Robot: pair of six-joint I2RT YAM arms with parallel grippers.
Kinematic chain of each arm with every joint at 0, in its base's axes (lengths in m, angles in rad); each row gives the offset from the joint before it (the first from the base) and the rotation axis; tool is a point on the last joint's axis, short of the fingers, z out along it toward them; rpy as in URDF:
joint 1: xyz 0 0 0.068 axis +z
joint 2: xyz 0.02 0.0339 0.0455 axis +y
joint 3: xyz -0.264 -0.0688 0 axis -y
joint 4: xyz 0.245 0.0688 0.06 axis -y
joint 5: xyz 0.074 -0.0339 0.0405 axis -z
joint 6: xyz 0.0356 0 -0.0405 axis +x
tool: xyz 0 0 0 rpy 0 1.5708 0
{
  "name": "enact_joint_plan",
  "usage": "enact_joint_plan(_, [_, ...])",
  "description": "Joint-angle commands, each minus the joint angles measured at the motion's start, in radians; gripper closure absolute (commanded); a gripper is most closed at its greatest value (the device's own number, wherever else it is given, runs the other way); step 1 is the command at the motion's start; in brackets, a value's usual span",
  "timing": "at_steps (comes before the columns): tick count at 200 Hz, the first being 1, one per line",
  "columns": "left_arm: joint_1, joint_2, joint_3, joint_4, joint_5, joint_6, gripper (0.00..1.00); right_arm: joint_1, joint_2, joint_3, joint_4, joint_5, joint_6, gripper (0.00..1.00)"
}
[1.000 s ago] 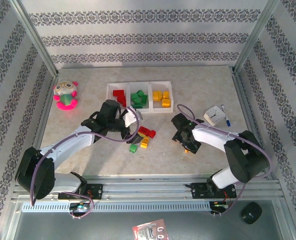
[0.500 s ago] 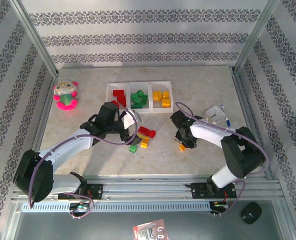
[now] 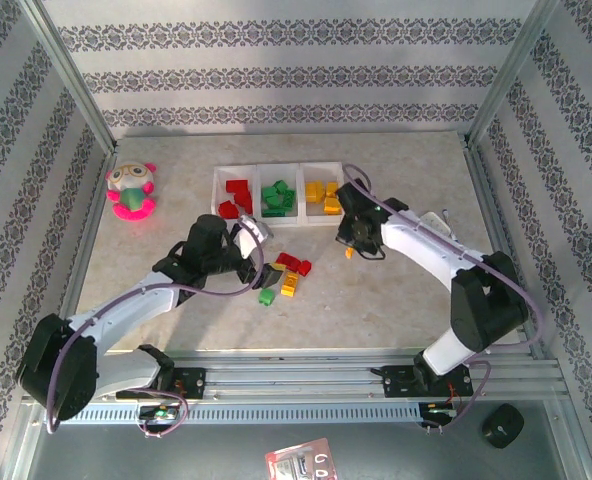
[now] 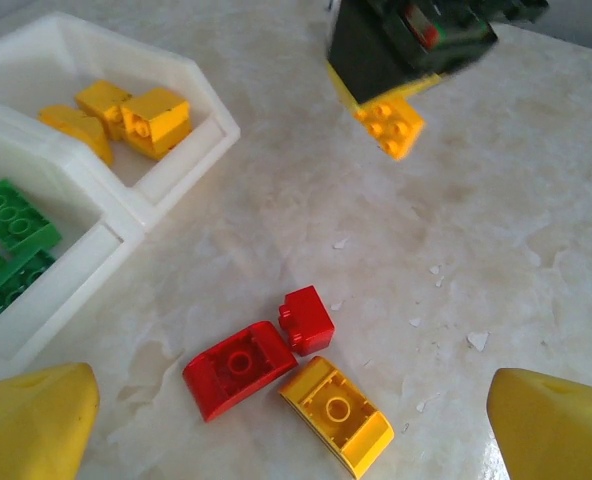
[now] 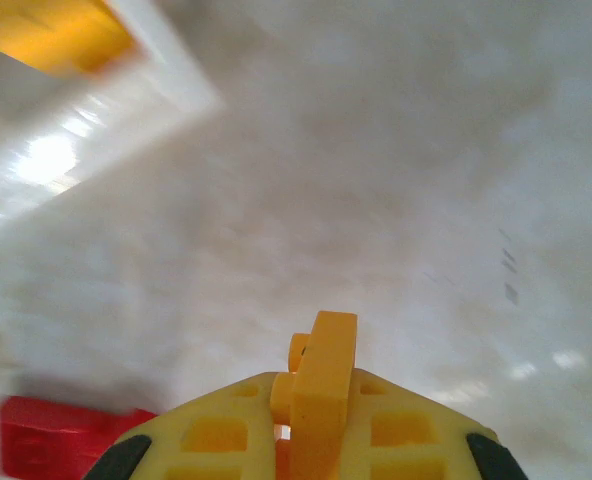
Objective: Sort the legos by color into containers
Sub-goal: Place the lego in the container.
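Note:
My right gripper [image 3: 353, 244] is shut on a small orange lego [image 3: 349, 253], held above the table just right of and below the white tray [image 3: 278, 222]. In the right wrist view the orange lego [image 5: 322, 385] stands on edge between the yellow pads [image 5: 206, 430]. The tray's three containers hold red [image 3: 238, 194], green [image 3: 278, 196] and yellow legos [image 3: 324, 194]. My left gripper [image 3: 266, 256] hangs open over loose legos: a red curved one [image 4: 238, 368], a small red one [image 4: 306, 318] and a yellow one [image 4: 338, 415]. A green lego [image 3: 267, 296] lies nearby.
A pink-and-green plush toy [image 3: 131, 190] sits at the far left. A small white clock [image 3: 432, 222] lies behind the right arm. Metal frame posts and patterned walls enclose the table; a rail runs along the near edge.
The right gripper shut on the orange lego, lifted it and carried it up and left toward the tray's yellow end. The left arm pulled back slightly, still open.

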Motion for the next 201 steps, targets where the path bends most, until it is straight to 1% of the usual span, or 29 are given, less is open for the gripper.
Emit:
enact_joint_plan(1, [-0.001,-0.053,-0.026,0.055,-0.059,-0.072,0.01,-0.025,0.081,0.108,0.062,-0.012,-0.116,0.91])
enact_joint_plan(26, [-0.001,-0.091,-0.044,0.017,-0.068,-0.069,0.01,-0.063,0.220,0.258,0.124,-0.068,-0.181,0.90])
enact_joint_plan(70, [-0.001,-0.107,-0.049,-0.042,-0.073,-0.064,0.01,-0.086,0.483,0.562,0.134,-0.075,-0.290,0.89])
enact_joint_plan(80, [-0.002,-0.102,-0.045,-0.058,-0.095,-0.087,0.00,-0.092,0.529,0.620,0.135,-0.081,-0.297,0.89])
enact_joint_plan(94, [-0.003,-0.097,-0.036,-0.085,-0.123,-0.109,0.01,-0.100,0.586,0.699,0.124,-0.090,-0.303,0.86])
enact_joint_plan(102, [-0.003,-0.098,-0.033,-0.097,-0.148,-0.125,0.01,-0.104,0.606,0.737,0.118,-0.095,-0.310,0.81])
enact_joint_plan(116, [-0.003,-0.098,-0.019,-0.129,-0.209,-0.166,0.03,-0.109,0.620,0.782,0.111,-0.110,-0.322,0.64])
enact_joint_plan(126, [-0.003,-0.089,0.007,-0.183,-0.251,-0.199,0.04,-0.112,0.612,0.793,0.110,-0.120,-0.330,0.53])
enact_joint_plan(132, [-0.004,-0.082,0.028,-0.220,-0.268,-0.213,0.04,-0.112,0.600,0.790,0.109,-0.123,-0.336,0.48])
enact_joint_plan(139, [-0.003,-0.070,0.051,-0.266,-0.280,-0.227,0.01,-0.113,0.583,0.775,0.112,-0.128,-0.344,0.42])
enact_joint_plan(158, [-0.008,-0.033,0.103,-0.364,-0.297,-0.263,0.01,-0.116,0.510,0.690,0.135,-0.137,-0.371,0.33])
enact_joint_plan(178, [-0.032,-0.023,0.128,-0.407,-0.360,-0.317,0.01,-0.117,0.408,0.560,0.170,-0.161,-0.402,0.23])
enact_joint_plan(191, [-0.054,-0.029,0.138,-0.426,-0.414,-0.386,0.01,-0.121,0.333,0.464,0.193,-0.188,-0.435,0.16])
enact_joint_plan(201, [-0.060,-0.027,0.150,-0.457,-0.412,-0.450,0.01,-0.123,0.278,0.398,0.197,-0.208,-0.453,0.12])
